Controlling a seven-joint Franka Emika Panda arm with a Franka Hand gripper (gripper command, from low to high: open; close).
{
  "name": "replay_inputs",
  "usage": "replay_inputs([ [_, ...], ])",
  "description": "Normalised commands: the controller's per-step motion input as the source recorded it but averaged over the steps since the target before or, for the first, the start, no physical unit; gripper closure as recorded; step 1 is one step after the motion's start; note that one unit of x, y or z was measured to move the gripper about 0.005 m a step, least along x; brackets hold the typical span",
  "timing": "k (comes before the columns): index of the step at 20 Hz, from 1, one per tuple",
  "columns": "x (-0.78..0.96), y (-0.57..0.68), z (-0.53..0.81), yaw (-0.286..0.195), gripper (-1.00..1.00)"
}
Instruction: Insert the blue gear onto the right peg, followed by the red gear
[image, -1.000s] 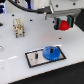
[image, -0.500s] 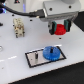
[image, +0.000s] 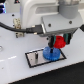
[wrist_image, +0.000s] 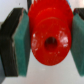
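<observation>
In the exterior view the blue gear (image: 51, 53) lies flat on the grey plate (image: 34, 58), toward the exterior view's right end of it. A thin dark pin (image: 37, 58) stands free on the plate's other side; the right peg passes up through the blue gear's centre hole. The red gear (image: 59, 41) hangs just above the blue gear, held between the fingers of my gripper (image: 58, 41). In the wrist view the red gear (wrist_image: 50, 34) fills the frame, its centre hole facing the camera, clamped by the two teal pads (wrist_image: 22, 37).
The grey plate with black border lies on a white table (image: 15, 70). The arm's white body (image: 45, 17) fills the upper part of the exterior view. A black cable (image: 10, 26) runs along the exterior view's left.
The arm has moved toward the exterior view's left and down with the red gear, from beside the plate to just above the blue gear.
</observation>
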Motion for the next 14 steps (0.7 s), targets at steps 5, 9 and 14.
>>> replay_inputs([
  [5, 0.14, -0.11, -0.11, 0.0, 1.0],
  [9, 0.02, -0.04, -0.04, 0.0, 1.0],
  [14, 0.01, -0.01, -0.02, 0.0, 1.0],
])
